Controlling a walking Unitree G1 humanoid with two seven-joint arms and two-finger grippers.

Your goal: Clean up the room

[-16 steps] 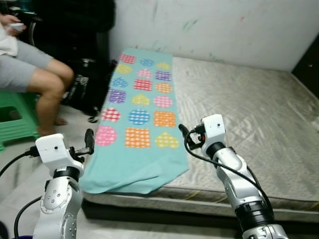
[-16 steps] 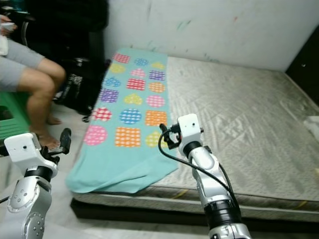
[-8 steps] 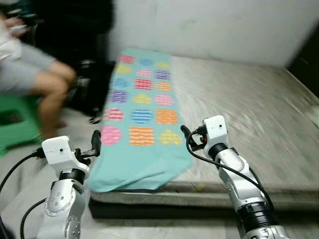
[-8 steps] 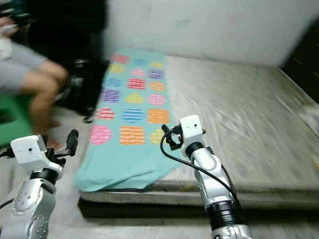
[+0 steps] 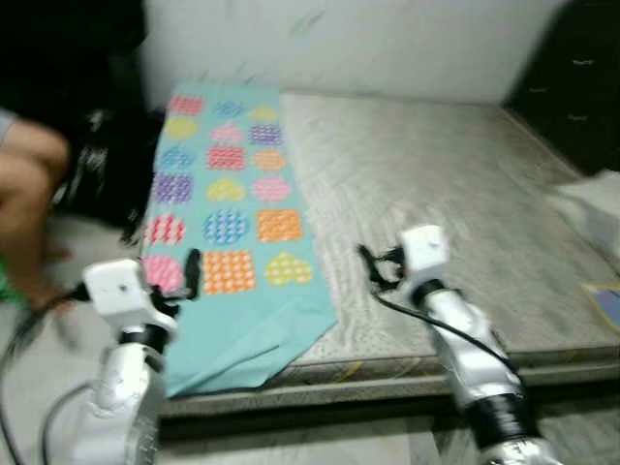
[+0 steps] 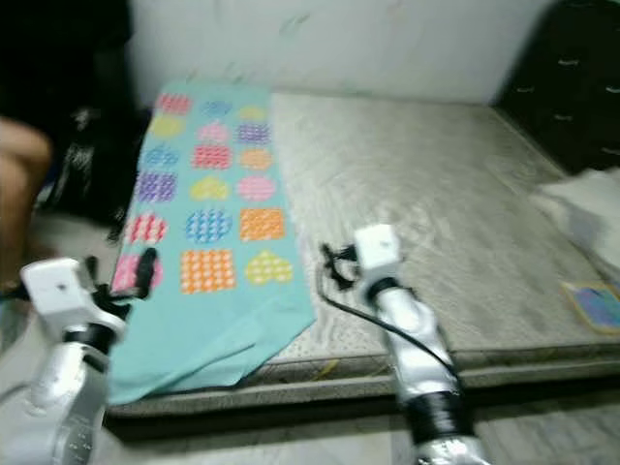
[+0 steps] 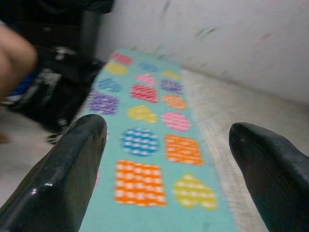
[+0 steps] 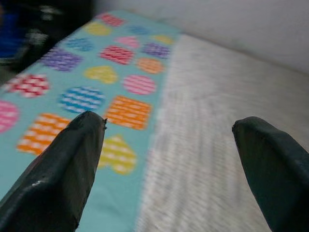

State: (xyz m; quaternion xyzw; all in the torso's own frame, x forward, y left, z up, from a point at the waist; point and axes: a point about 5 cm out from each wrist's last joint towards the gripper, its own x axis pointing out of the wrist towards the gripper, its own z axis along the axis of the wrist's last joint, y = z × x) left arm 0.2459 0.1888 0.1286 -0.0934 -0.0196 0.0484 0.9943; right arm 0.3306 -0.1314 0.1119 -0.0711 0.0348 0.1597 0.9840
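The view has swung right across the bed, revealing a white bundle. Left tool hangs released above the teal blanket, right tool above the bare mattress.

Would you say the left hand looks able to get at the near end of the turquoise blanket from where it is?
Probably yes. The left hand is open above the turquoise blanket's near end on the mattress, with nothing between them; it would need to lower.

A home bedroom: a bare mattress against a scuffed white wall, with a teal patterned blanket laid along 1 side.
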